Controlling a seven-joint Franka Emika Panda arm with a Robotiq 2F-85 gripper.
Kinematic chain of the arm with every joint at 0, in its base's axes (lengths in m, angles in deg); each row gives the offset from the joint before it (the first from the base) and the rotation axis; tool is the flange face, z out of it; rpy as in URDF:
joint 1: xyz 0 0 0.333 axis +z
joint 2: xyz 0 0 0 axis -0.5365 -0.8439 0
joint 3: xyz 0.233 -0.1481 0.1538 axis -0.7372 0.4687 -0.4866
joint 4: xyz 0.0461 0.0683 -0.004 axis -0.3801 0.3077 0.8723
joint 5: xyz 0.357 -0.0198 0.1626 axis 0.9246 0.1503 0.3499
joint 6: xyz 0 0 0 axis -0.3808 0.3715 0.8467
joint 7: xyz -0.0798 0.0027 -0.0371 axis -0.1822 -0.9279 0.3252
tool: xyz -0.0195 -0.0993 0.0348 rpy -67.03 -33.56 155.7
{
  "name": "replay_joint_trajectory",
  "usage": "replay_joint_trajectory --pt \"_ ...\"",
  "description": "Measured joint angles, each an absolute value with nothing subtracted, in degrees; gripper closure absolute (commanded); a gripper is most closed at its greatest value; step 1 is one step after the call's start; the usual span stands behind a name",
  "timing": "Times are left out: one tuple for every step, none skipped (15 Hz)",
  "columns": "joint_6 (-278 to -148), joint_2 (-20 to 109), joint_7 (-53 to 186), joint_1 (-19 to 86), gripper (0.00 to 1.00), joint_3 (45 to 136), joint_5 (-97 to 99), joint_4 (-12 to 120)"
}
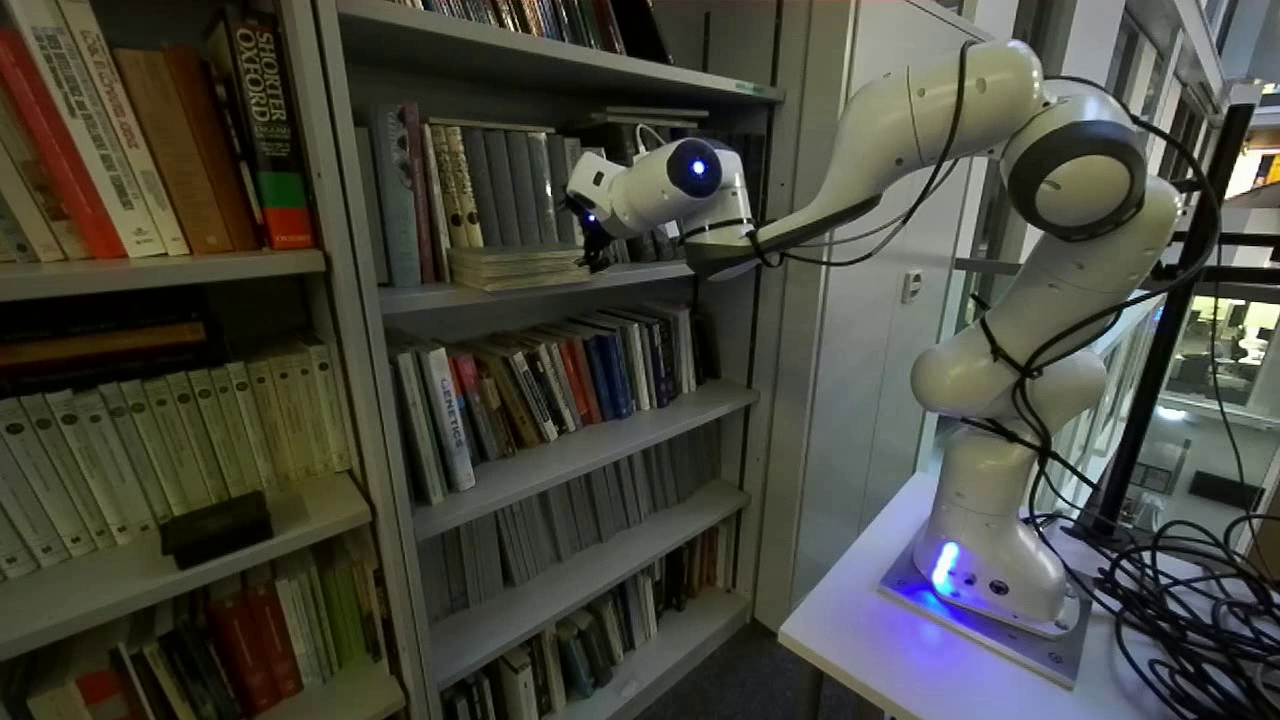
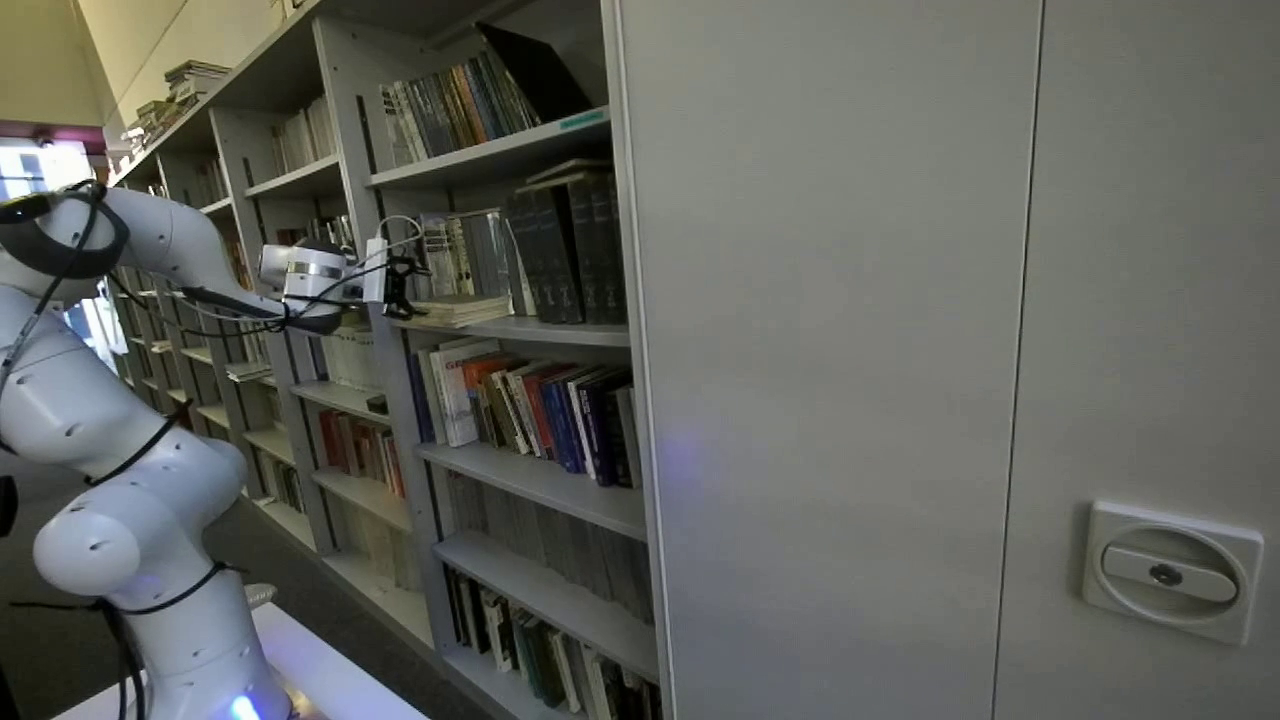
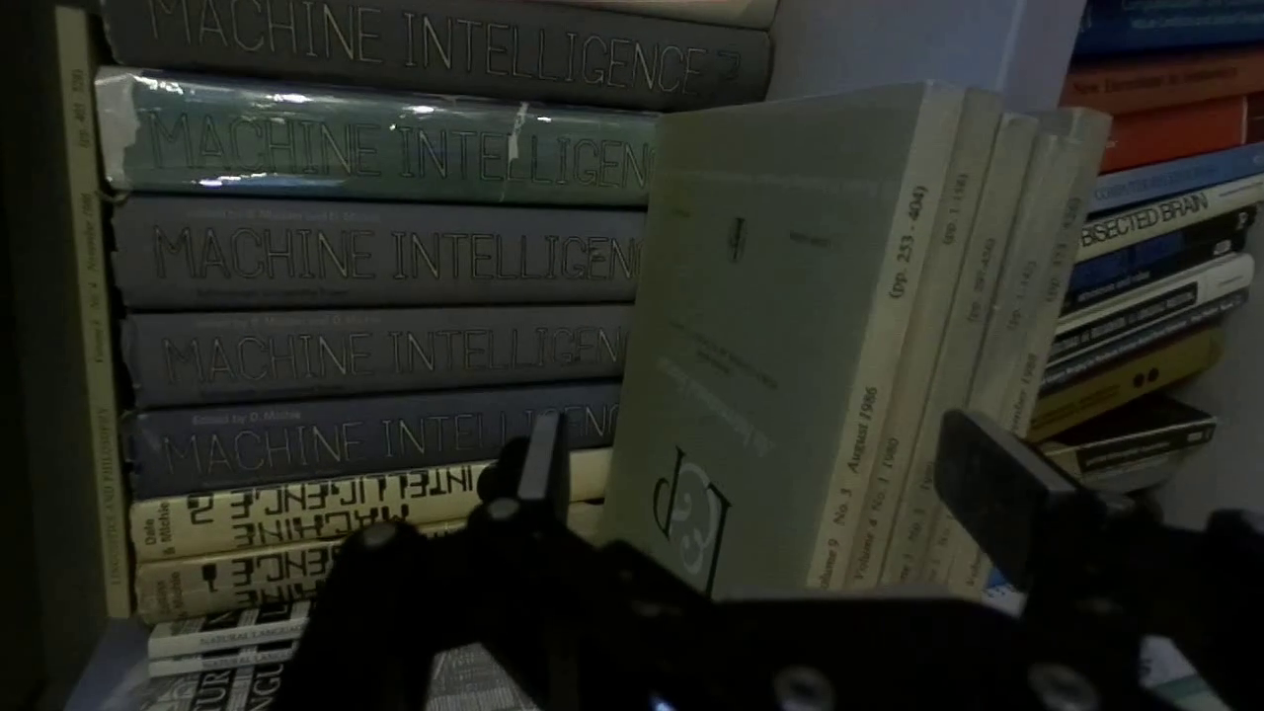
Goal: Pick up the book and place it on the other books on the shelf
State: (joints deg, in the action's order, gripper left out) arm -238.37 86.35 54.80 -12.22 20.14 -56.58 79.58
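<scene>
The gripper (image 3: 750,434) stands spread wide, its two fingers (image 3: 545,459) well apart in the lower part of the wrist view. Between them in that frame, right of centre, is the olive-grey cover of the top book (image 3: 760,267) on a stack (image 3: 950,326) of slim pale books. One finger shows just left of the cover, in front of the upright books (image 3: 395,252); the other overlaps the stack's right-hand spines. Whether either touches the stack cannot be told. A thin book (image 3: 96,326) runs down the left edge of the wrist view, flat along the tops of the upright books and well apart from the fingers. Which of these two flat books the task means cannot be told. In an exterior view the gripper (image 1: 595,243) is near the centre of the frame, just beside the right end of the stack (image 1: 515,266), which lies on the shelf (image 1: 430,298) in front of the upright books; the thin book (image 1: 490,126) is higher and further left, on top of that row. In an exterior view the gripper (image 2: 408,288) is left of centre, partly in front of the left end of the stack (image 2: 460,308). The arm (image 1: 1040,300) stands on a white tabletop (image 1: 850,640) at the lower right of an exterior view.
</scene>
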Motion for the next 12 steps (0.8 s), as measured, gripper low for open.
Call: replay_joint_trajectory --pt "-238.37 86.35 54.96 -13.03 0.00 19.39 -56.58 79.20" --pt "-238.37 86.35 55.07 -13.89 0.00 18.63 -56.57 78.79" --pt "-238.14 86.12 55.89 -14.18 0.00 18.29 -57.65 78.42" --pt "-238.17 85.88 56.59 -14.45 0.00 17.98 -58.07 78.14" --pt "-238.22 85.87 56.73 -15.12 0.00 17.42 -58.06 77.87" --pt "-238.23 85.87 56.85 -15.78 0.00 16.87 -58.06 77.62" --pt "-238.01 85.66 57.57 -15.96 0.00 16.67 -59.06 77.43" --pt "-237.71 85.24 58.91 -15.95 0.00 16.55 -60.75 77.17" --pt "-237.70 85.02 59.34 -16.27 0.00 16.20 -60.95 76.99" --pt "-237.71 84.99 59.35 -16.83 0.00 15.70 -60.93 76.86" --pt "-237.73 84.99 59.36 -17.39 0.07 15.19 -60.93 76.77" --pt "-237.73 84.99 59.36 -17.91 0.26 14.65 -60.92 76.66"
